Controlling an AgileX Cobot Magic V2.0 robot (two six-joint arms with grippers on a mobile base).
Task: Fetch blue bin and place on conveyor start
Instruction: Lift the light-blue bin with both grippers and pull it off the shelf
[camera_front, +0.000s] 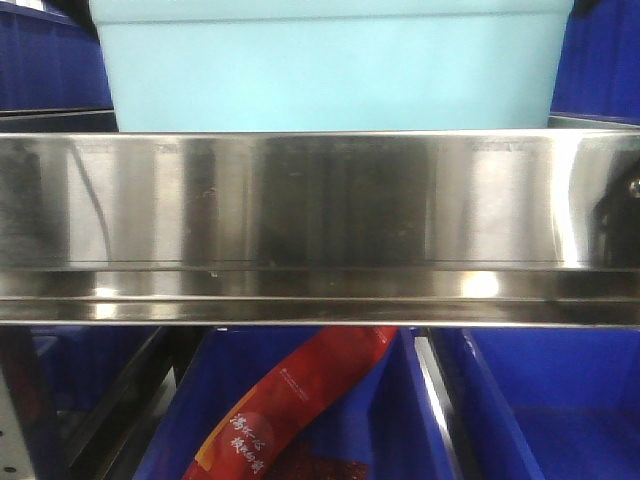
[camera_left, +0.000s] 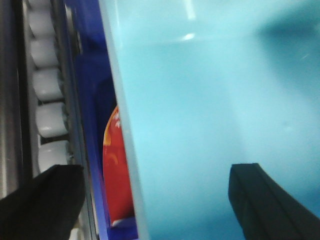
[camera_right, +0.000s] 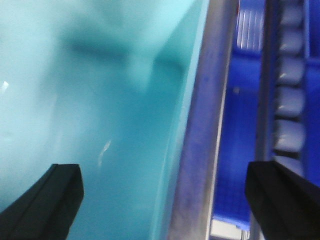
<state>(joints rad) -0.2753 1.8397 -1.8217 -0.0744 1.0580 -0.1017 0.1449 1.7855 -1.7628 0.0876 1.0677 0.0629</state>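
Wrist-mounted views: left claw (camera_left: 157, 172) and right claw (camera_right: 165, 170) gape astride walls of the empty blue bin (camera_front: 330, 70), gripping nothing.

The pale turquoise rectangular plastic tub (camera_front: 330, 70) stands behind the shiny steel shelf rail (camera_front: 320, 200), between dark blue plastic bins (camera_front: 45, 60). Below the rail, a red printed packet (camera_front: 300, 410) lies in another blue bin (camera_front: 240, 370).

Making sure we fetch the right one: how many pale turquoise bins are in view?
1: the blue bin above the steel rail, between the left dark bin and the right dark bin. Others may be hidden.
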